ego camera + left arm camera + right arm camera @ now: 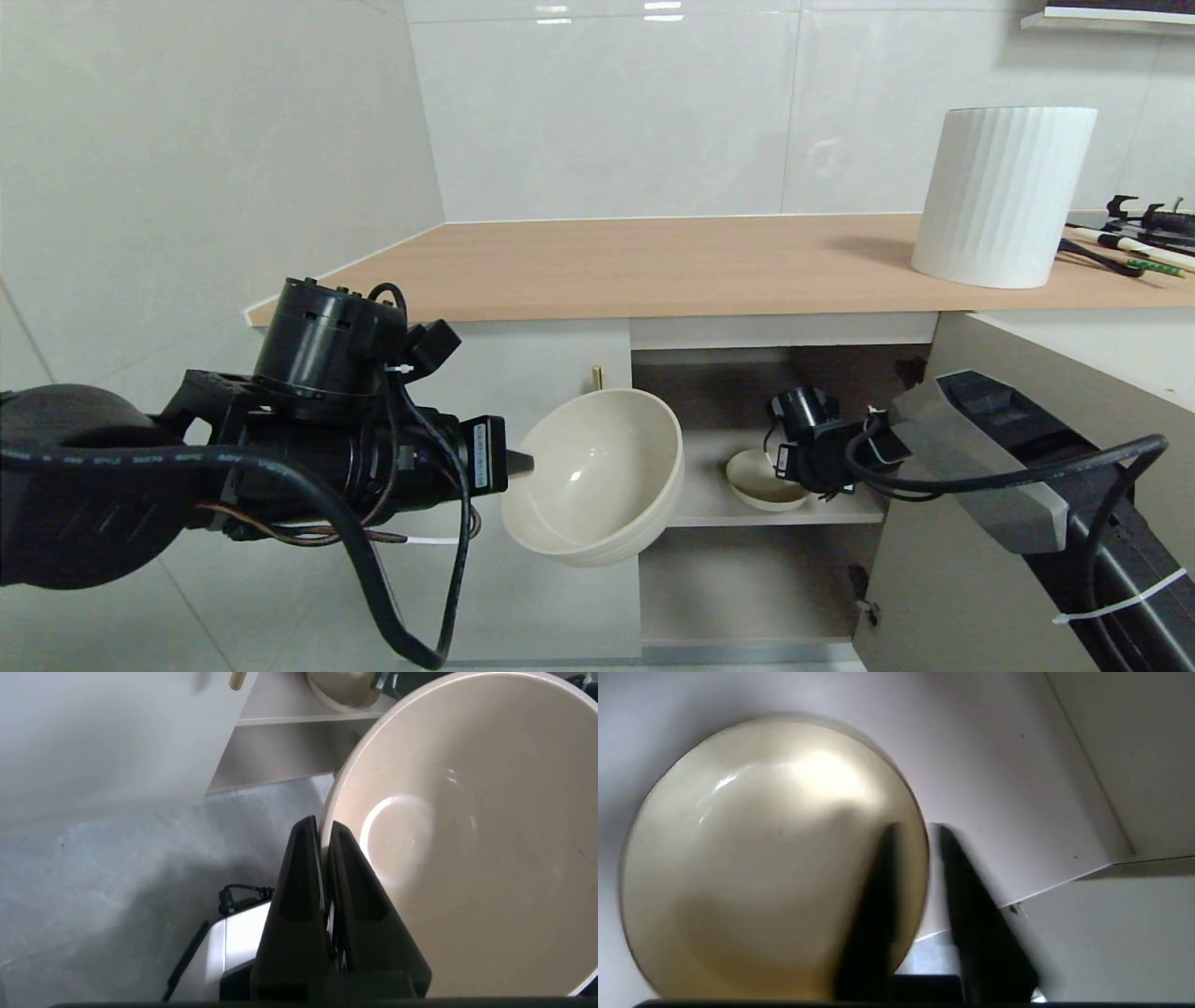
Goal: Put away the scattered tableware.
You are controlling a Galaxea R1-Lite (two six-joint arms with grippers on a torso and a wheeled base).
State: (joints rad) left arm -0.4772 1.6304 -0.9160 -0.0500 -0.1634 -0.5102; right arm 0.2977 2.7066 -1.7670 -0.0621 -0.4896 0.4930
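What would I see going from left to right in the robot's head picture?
The left claw → big cream bowl → small dish → white ribbed pot → dark tools.

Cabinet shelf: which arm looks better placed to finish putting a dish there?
Probably right: the right gripper is with the small dish at the shelf inside the cabinet, while the left gripper holds the big bowl outside it.

L arm (308, 439): blk, cyl. motor housing, looped blk cables, white label, white zip tie. R arm (980, 457): grey angular shell, blk wrist, blk cable, white zip tie. L gripper (323, 826): blk tapered fingers (299, 896).
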